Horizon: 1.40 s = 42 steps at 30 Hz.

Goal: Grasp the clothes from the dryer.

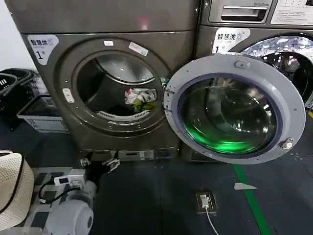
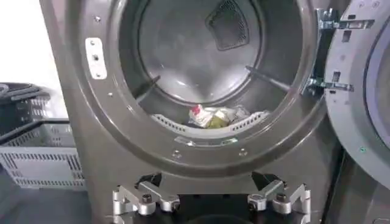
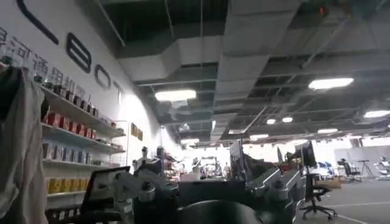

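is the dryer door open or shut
Open: the dryer's door is swung wide to the right, leaving the clothes visible in the drum.

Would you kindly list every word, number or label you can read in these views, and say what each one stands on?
"1": white tag on the bronze-grey metal front-loading dryer, under Chinese characters too small to read.
"1": white tag on the neighbouring grey machine, also under small Chinese characters.
Small white stickers on the dryer's porthole ring: too small to read.
Large dark letters on the white wall: cut off, not readable as a word.
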Each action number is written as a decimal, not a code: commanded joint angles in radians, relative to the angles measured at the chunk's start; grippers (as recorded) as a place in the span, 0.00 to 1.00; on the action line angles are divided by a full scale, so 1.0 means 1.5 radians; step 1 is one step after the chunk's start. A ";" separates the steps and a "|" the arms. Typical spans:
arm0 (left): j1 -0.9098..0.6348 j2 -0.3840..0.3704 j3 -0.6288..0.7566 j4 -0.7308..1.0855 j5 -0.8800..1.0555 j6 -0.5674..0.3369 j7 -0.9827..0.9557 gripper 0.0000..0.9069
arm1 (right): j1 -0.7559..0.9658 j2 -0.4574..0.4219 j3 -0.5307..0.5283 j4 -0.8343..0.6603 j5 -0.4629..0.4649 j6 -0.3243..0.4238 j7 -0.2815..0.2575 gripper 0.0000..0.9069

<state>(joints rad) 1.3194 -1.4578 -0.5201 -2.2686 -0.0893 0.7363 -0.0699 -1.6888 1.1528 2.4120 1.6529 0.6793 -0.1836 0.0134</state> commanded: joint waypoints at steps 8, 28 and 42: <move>0.005 -0.002 0.000 0.000 -0.004 0.033 0.000 1.00 | -0.001 0.009 -0.001 0.003 0.002 0.006 -0.001 1.00; 0.006 -0.004 0.000 0.002 0.000 0.033 0.002 1.00 | 0.002 0.008 -0.001 0.001 0.003 0.011 0.009 1.00; 0.007 -0.004 0.002 0.003 0.003 0.033 0.002 1.00 | 0.003 0.011 -0.002 0.001 0.003 0.012 0.010 1.00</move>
<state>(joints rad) 1.3306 -1.4644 -0.5184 -2.2649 -0.0854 0.7364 -0.0672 -1.6845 1.1683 2.4084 1.6538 0.6844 -0.1663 0.0281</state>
